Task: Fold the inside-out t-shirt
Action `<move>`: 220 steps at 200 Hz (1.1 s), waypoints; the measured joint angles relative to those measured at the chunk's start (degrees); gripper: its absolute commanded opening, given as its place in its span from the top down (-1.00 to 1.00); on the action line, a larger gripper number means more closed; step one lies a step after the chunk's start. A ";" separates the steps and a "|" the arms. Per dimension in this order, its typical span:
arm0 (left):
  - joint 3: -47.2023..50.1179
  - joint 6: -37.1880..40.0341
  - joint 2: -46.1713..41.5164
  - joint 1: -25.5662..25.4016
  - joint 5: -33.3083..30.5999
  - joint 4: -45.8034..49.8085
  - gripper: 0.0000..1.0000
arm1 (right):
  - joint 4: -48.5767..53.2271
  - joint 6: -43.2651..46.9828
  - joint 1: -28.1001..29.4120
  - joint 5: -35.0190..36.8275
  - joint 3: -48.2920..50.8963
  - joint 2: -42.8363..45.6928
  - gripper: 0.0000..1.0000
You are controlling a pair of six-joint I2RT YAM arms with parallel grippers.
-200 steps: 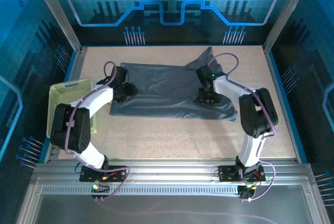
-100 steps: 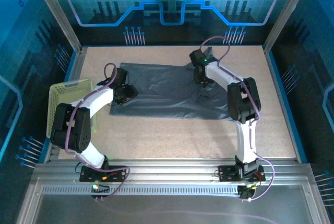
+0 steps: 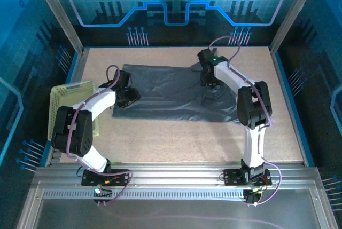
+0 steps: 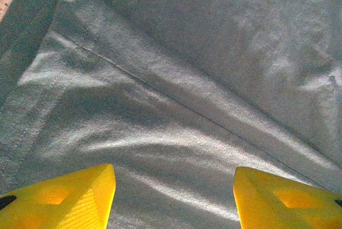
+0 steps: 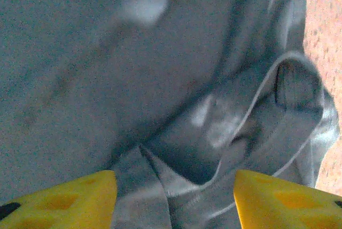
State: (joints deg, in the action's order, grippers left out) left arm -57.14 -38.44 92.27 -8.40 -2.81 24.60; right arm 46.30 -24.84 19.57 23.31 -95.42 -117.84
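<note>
Holding its jaws apart, the left gripper (image 4: 173,186) has the inside-out t-shirt (image 4: 176,79) lying creased between and beyond them. The right gripper (image 5: 173,191), jaws also apart, faces bunched folds just ahead; closing there risks pinching several layers and skewing the fold.

t-shirt (image 3: 171,93): dark grey, soft, no print.
lies: spread out flat in front of me.
right end: bunched up in folds.

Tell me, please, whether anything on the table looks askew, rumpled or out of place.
The inside-out t-shirt lies mostly flat, but its right end, under the open right pincer, is bunched into crumpled folds instead of lying smooth. The mesh basket sits skewed at the table's left edge.
</note>
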 measured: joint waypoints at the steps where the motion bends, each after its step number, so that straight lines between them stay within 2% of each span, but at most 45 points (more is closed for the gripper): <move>1: 0.00 0.02 0.00 0.00 0.00 0.00 -0.24 | -0.02 0.02 0.00 -0.02 0.17 0.04 -0.13; 26: 0.00 0.02 0.00 0.04 0.00 0.02 -0.24 | -0.31 -1.53 -0.20 -2.54 3.80 -0.07 -0.03; 70: 0.00 0.02 -0.02 0.04 0.00 0.02 -0.24 | -1.51 -2.93 -0.26 -7.78 3.78 -3.32 0.21; 121: 0.00 0.02 -0.09 0.04 0.00 0.02 -0.24 | -1.88 -3.13 -0.26 -9.40 0.44 -5.77 0.75; 166: 0.00 0.04 -0.09 0.04 0.00 0.02 -0.24 | -1.99 -0.76 -0.22 -8.52 -4.31 -7.58 0.89; 179: 0.00 0.04 -0.09 0.04 0.00 0.02 -0.24 | -2.05 0.52 -0.15 -8.35 -6.40 -8.59 0.83; 192: 0.00 0.07 -0.09 0.04 0.00 0.02 -0.24 | -2.23 1.53 -0.13 -8.22 -8.22 -9.46 0.35; 208: 0.00 0.13 -0.09 0.04 -0.02 0.07 -0.24 | -2.43 3.65 -0.13 -7.69 -10.27 -10.38 0.04; 220: 0.00 0.57 -0.09 0.04 -0.24 0.26 -0.24 | -2.69 5.46 -0.09 -7.23 -11.28 -10.71 -0.09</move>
State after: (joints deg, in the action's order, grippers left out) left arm -57.14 -37.87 92.18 -8.36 -3.05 24.86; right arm 43.62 -19.38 19.49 16.08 -106.69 -128.55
